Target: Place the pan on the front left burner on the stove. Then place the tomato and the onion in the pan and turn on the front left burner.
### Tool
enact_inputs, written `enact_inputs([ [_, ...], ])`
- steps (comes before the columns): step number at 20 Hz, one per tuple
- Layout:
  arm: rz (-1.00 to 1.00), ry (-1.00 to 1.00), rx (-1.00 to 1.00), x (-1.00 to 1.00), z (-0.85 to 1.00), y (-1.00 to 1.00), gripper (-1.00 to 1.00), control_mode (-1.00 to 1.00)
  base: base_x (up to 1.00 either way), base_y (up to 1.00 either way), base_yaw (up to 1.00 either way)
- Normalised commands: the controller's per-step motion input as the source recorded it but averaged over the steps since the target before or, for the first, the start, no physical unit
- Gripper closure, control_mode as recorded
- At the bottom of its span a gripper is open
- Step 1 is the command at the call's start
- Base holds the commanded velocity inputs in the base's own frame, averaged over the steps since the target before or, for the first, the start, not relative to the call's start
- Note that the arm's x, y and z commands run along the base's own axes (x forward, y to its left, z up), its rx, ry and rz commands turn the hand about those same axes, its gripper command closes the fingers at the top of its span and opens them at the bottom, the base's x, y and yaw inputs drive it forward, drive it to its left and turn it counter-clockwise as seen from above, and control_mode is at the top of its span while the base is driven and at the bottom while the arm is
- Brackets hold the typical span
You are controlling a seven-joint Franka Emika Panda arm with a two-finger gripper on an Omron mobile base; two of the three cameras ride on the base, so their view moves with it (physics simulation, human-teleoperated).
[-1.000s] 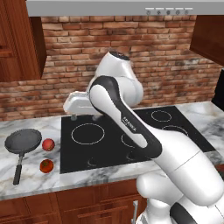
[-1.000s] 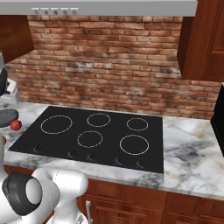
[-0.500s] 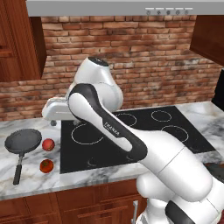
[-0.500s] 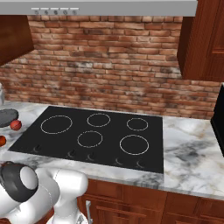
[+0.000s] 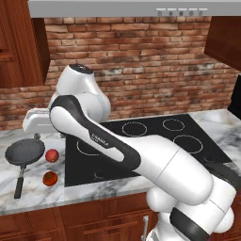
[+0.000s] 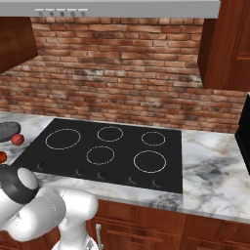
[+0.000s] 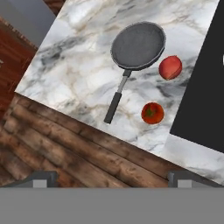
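The shallow round dark grey frying pan (image 5: 25,153) with its long straight black handle (image 7: 116,102) is seen lying flat on the marble table (image 5: 33,188), to the left of the flat black glass cooktop (image 6: 107,152) and well apart from the largest white ring (image 6: 63,138) drawn on it. Just beside the pan's rim the dull pinkish-red onion (image 7: 170,68) is set, and nearer the table's front edge the bright orange-red tomato (image 7: 152,113) with its dark stem spot; neither is touching the pan. The pan is viewed from above by the hand camera, where two small dark fingertips (image 7: 43,177) are shown standing wide apart with nothing between them, so the claw is judged spread and empty.

The pan is judged rigid and fairly heavy toward its bowl, so a hold far out on the handle would probably let it tip. The handle is best taken near the bowl, across its narrow width. Its smooth surface may prove slippery, and a firm squeeze is called for. The two round vegetables are likely to roll if nudged.
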Motion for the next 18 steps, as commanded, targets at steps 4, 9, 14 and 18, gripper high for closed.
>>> enact_inputs([
  [4,0.00,0.02,-0.04,0.00,-0.01,0.50,-1.00,-1.00,0.00,0.00,0.00],
  [9,0.00,0.01,-0.03,0.00,-0.08,0.25,-1.00,-1.00,0.00,0.00,0.00],
  [14,-0.01,0.00,-0.01,0.00,-0.20,0.01,-1.00,-1.00,0.00,0.00,0.00],
  [18,-0.01,0.00,0.00,0.00,-0.15,0.00,-1.00,-1.00,0.00,0.00,0.00],
])
